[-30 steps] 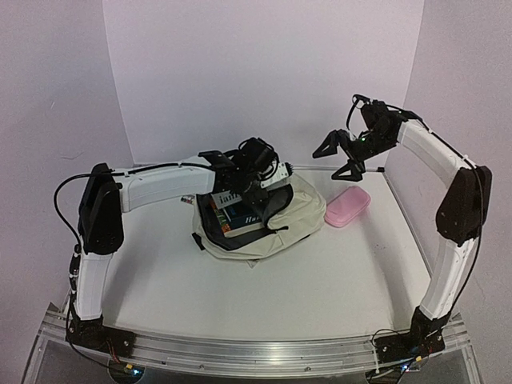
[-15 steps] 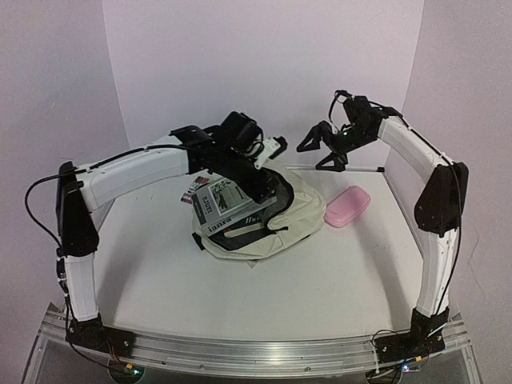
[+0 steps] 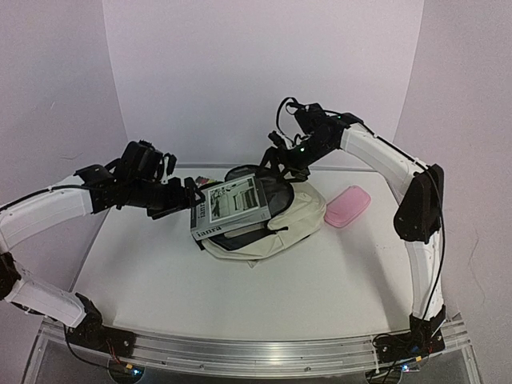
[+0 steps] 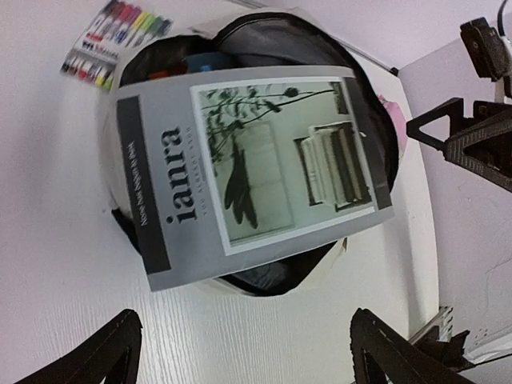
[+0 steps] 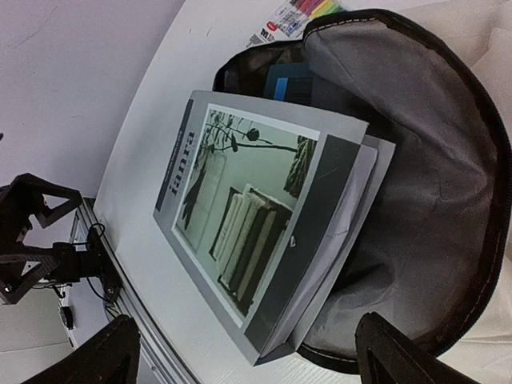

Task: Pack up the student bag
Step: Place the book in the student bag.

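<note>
Table (image 3: pixel 320 280): white surface that carries every item; both arms reach over it from the near edge.

Student bag (image 3: pixel 300 212): cream fabric backpack lying flat near the middle of the table, toward the far side. Its main compartment is unzipped and gapes wide, showing the grey lining (image 5: pixel 424 200) inside a black zipper rim.

Grey book (image 3: pixel 234 206): the largest item in the bag, cover up, titled "ianra" along the spine side (image 4: pixel 256 172). It lies tilted across the opening, one end inside the compartment and the spine edge jutting over the left rim (image 5: pixel 248 224).

Second book (image 5: pixel 368 184): dark blue with a pale edge, directly beneath the grey book and touching it, only one edge visible.

Left gripper (image 3: pixel 186 196): held above the table just left of the grey book; jaws spread wide with nothing between them (image 4: pixel 244 320).

Right gripper (image 3: pixel 280 160): held over the far rim of the bag, aimed down at the opening; jaws spread wide, holding nothing (image 5: pixel 244 336).

Pencil case (image 3: pixel 347 206): pink oval pouch on the table just right of the bag, outside it.

Marker pack (image 4: pixel 120 40): flat packet of coloured pens on the table beyond the bag's far-left edge, outside it (image 5: pixel 300 12).

Blue item (image 5: pixel 288 84): deep in the compartment past the grey book; its kind cannot be told.
</note>
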Controlling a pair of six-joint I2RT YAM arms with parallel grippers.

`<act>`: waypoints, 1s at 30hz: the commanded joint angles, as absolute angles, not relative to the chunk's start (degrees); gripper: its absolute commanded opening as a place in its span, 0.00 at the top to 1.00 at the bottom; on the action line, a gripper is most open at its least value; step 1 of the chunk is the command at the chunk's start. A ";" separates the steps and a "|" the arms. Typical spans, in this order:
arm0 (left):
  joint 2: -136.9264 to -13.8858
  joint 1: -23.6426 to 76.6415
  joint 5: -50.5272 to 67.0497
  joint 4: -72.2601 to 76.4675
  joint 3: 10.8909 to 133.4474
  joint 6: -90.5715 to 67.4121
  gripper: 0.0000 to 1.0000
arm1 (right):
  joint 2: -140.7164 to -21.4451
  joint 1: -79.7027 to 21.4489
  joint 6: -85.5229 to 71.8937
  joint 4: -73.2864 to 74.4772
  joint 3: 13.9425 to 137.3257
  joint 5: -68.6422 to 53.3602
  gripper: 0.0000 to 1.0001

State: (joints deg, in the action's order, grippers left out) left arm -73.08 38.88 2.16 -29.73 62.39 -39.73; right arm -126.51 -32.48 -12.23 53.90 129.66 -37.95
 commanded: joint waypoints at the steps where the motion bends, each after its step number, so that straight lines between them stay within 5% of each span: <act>1: -67.76 36.12 2.48 -24.54 55.17 -52.48 0.09 | -129.96 -32.59 -12.95 52.67 127.36 -38.20 0.13; 10: -67.11 28.13 12.45 -14.40 44.57 -57.28 0.11 | -135.31 -32.78 -14.84 51.80 126.89 -37.90 0.38; 23: -84.20 19.89 33.22 7.84 48.98 -51.98 0.09 | -138.76 -32.33 -13.43 51.96 127.24 -33.58 0.42; 30: -90.75 19.34 32.61 8.43 51.83 -52.64 0.07 | -138.96 -31.30 -12.88 52.06 126.73 -33.05 0.42</act>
